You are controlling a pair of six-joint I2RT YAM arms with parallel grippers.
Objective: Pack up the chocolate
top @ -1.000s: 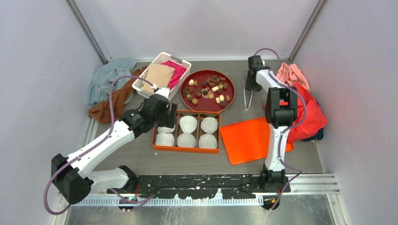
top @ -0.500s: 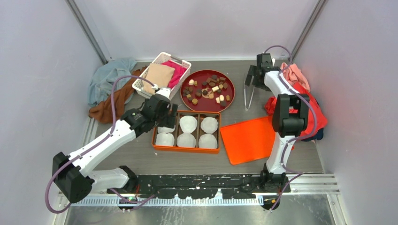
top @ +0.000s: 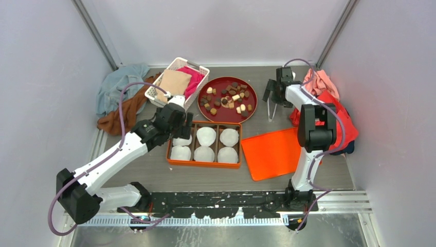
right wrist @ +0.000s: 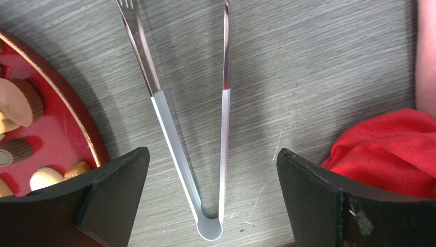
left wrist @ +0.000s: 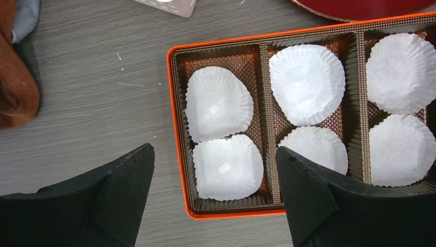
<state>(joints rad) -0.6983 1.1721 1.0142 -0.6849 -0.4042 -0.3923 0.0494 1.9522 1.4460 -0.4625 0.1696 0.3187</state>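
Note:
The chocolate, several small dark, tan and cream pieces, lies on a round red plate at the back centre. A few pieces show at the left edge of the right wrist view. My left gripper is open and empty above the left end of the orange box. The box holds several empty white paper cups. My right gripper is open and empty, its jaws straddling the hinge end of metal tongs lying on the table right of the plate.
An orange lid lies right of the box. A white basket with tan and pink cloths stands back left, with blue and brown cloths beside it. Red and pink cloths are piled at the right wall.
My right gripper has turned and moved a little nearer, coming over the tongs. My left arm has hardly moved.

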